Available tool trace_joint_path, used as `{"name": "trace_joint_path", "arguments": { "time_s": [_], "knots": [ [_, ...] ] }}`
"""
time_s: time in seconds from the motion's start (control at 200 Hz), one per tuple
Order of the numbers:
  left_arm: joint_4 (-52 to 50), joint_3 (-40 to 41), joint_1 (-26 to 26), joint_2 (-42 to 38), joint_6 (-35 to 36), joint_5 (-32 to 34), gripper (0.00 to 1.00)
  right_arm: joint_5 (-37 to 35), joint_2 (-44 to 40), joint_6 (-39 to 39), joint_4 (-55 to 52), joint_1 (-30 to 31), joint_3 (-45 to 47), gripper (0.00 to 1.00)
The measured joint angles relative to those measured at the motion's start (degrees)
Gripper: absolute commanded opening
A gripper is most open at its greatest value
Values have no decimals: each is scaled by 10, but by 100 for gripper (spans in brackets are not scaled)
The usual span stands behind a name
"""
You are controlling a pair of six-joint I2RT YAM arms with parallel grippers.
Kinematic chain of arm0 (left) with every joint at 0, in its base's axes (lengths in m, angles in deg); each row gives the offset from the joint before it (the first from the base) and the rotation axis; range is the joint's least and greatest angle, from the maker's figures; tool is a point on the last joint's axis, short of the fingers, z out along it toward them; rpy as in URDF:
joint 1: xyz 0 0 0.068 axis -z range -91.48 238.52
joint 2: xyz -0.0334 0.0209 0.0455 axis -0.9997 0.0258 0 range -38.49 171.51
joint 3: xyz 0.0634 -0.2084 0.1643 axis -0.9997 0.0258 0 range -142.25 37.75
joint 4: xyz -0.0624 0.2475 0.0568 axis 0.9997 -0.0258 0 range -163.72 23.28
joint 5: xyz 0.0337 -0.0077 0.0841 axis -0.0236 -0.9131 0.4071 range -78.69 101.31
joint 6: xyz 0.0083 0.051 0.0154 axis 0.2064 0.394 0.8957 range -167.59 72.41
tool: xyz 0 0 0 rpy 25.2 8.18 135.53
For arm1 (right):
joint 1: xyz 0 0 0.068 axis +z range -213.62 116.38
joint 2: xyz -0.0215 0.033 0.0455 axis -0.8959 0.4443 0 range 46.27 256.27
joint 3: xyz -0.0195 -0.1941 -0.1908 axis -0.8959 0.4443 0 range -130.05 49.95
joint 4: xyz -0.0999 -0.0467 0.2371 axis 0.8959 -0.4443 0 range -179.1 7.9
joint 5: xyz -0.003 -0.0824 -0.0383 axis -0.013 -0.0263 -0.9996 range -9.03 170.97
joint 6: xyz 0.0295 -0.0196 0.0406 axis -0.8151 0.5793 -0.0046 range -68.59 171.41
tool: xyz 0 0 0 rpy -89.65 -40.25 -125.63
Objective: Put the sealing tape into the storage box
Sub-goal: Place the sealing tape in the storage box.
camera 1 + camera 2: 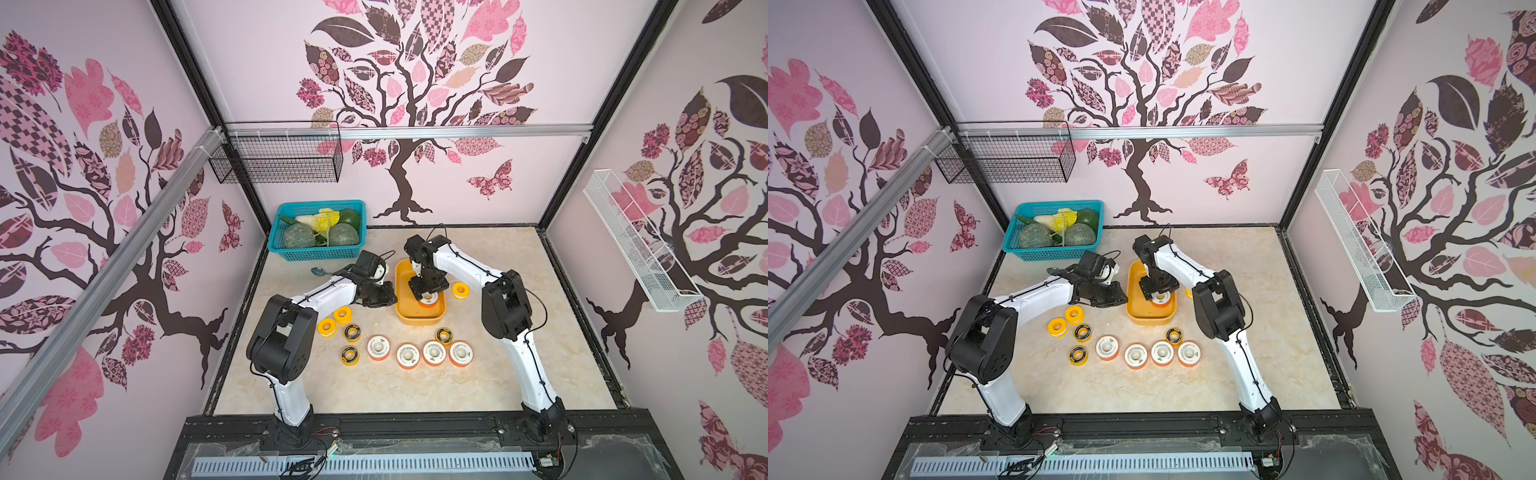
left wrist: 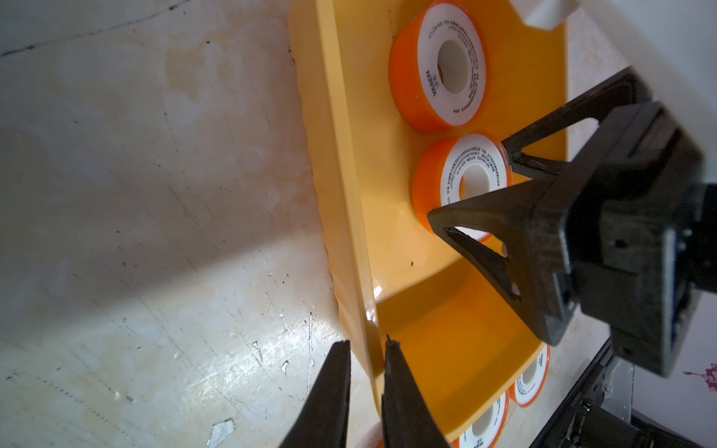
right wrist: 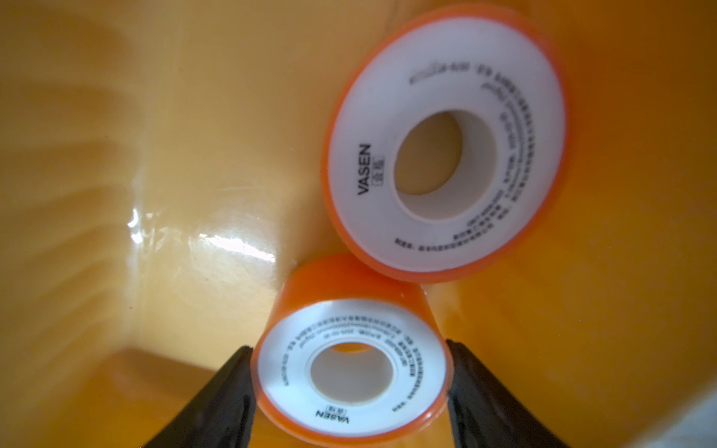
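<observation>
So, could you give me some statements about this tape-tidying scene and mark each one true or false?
1. The storage box contains two orange-rimmed spools. True: a loose spool and a held spool.
2. The right tool is empty. False: it clasps the held spool.
3. Four more orange-rimmed spools sit on the table. True.
4. The teal basket holds tape. False: it holds vegetables.
5. The black-faced spools are boxed. False: all three lie on the table.

Two spools (image 2: 438, 66) sit side by side inside the storage box (image 2: 349, 194).
</observation>
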Motion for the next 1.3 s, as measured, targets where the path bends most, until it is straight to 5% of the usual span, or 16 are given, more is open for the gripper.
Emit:
{"name": "trace_joint_path", "arguments": {
  "time_s": [0.705,0.725,0.745,0.77,1.301],
  "knots": [
    [0,0,1,0,2,0,20,-8,19,-13,9,-7,-24,79],
    [0,0,1,0,2,0,20,-10,19,-13,9,-7,-25,80],
    [0,0,1,0,2,0,20,-11,19,-13,9,-7,-25,96],
    [0,-1,1,0,2,0,20,-11,19,-17,10,-7,-25,99],
    [-4,-1,1,0,8,5,21,-14,-20,-15,25,-13,-8,97]
  ]
}}
